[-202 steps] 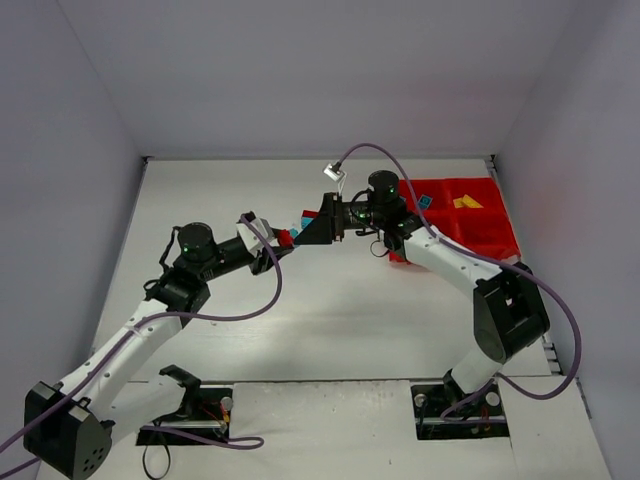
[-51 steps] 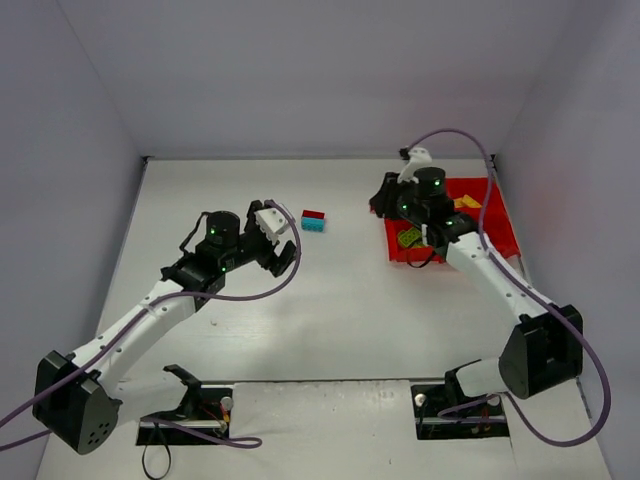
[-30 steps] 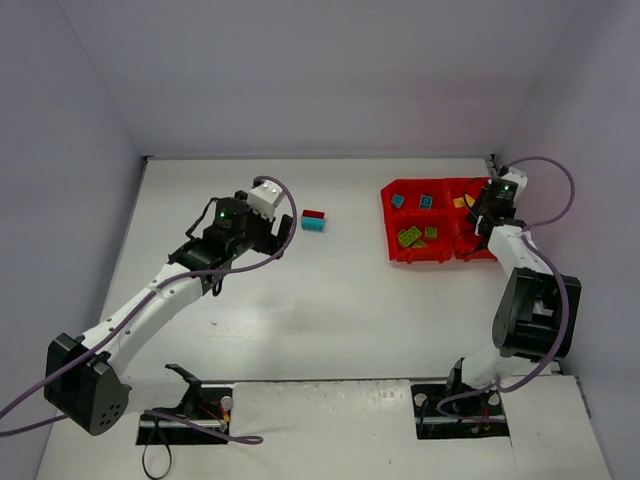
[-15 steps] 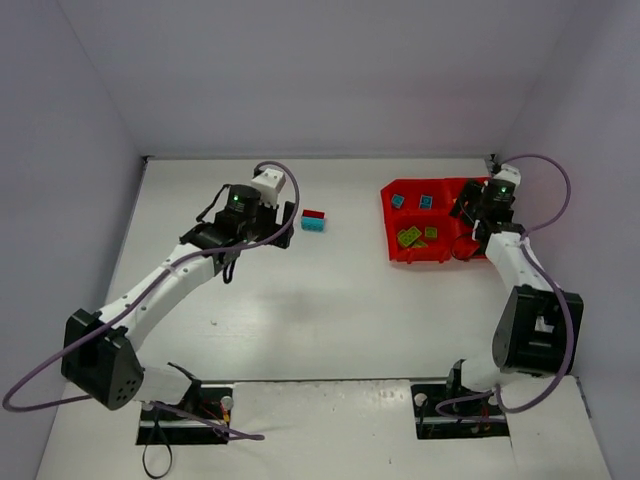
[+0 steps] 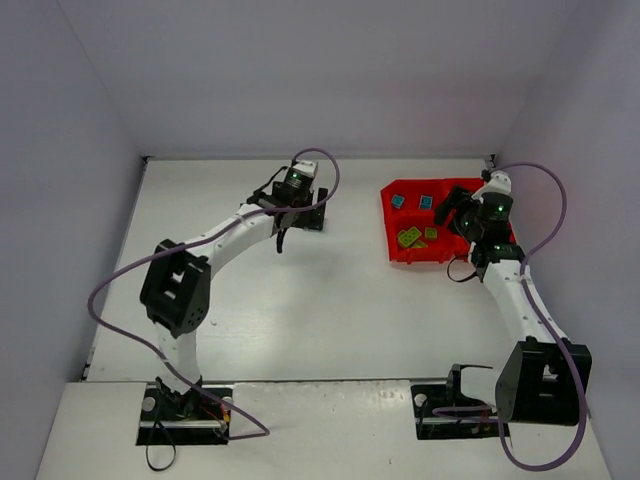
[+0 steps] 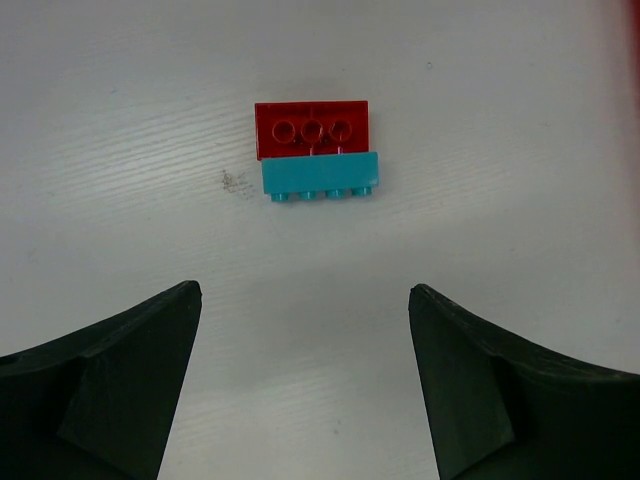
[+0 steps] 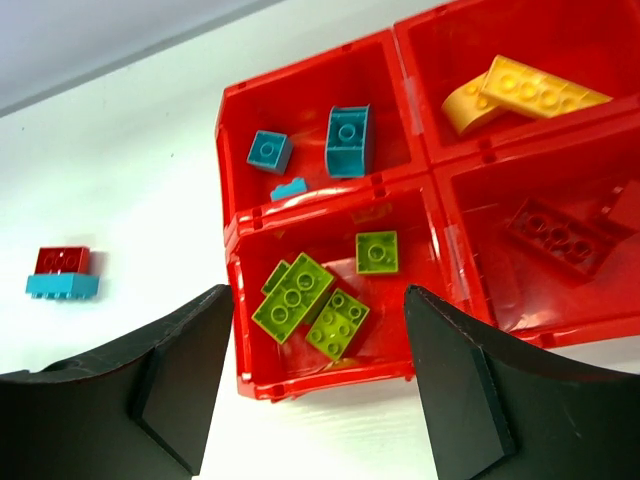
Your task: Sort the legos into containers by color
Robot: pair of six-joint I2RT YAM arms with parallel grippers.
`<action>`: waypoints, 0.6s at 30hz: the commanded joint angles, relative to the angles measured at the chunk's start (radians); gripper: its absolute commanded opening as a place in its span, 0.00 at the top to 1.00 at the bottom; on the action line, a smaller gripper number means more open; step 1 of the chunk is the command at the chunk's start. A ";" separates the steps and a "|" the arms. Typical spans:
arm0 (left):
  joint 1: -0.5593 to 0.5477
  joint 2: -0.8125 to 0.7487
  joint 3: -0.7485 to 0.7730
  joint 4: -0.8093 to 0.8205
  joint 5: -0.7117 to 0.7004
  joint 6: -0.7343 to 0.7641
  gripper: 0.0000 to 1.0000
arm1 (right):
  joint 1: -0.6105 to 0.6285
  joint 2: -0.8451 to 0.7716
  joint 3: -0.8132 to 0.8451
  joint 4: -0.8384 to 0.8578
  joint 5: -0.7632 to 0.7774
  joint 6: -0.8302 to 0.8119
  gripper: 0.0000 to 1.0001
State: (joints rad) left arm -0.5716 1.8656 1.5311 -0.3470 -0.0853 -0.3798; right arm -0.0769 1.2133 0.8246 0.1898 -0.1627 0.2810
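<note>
My left claw (image 6: 302,292) is wide open with nothing in it. It hangs over the table (image 6: 500,150), just above a loose red brick (image 6: 311,130) and a loose blue brick (image 6: 321,178). These two touch side by side, well away from the tray. My right claw (image 7: 318,295) is open too and holds nothing. It hangs over the red tray (image 7: 232,250). In the tray, blue bricks (image 7: 348,140) share one box, green bricks (image 7: 295,297) fill the box next to it, yellow bricks (image 7: 525,90) lie in another, and a sorted red brick (image 7: 553,237) lies in the last.
</note>
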 commanded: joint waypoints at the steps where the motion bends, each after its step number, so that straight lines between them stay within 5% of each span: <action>1: -0.002 0.064 0.110 -0.015 -0.077 0.005 0.22 | 0.009 -0.020 -0.010 0.085 -0.054 0.020 0.34; 18: 0.004 0.334 0.340 0.029 -0.056 0.116 0.22 | 0.014 -0.012 -0.030 0.112 -0.101 0.021 0.34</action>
State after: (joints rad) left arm -0.5739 2.2276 1.7966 -0.3641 -0.1349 -0.2909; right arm -0.0704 1.2137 0.7921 0.2222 -0.2447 0.2947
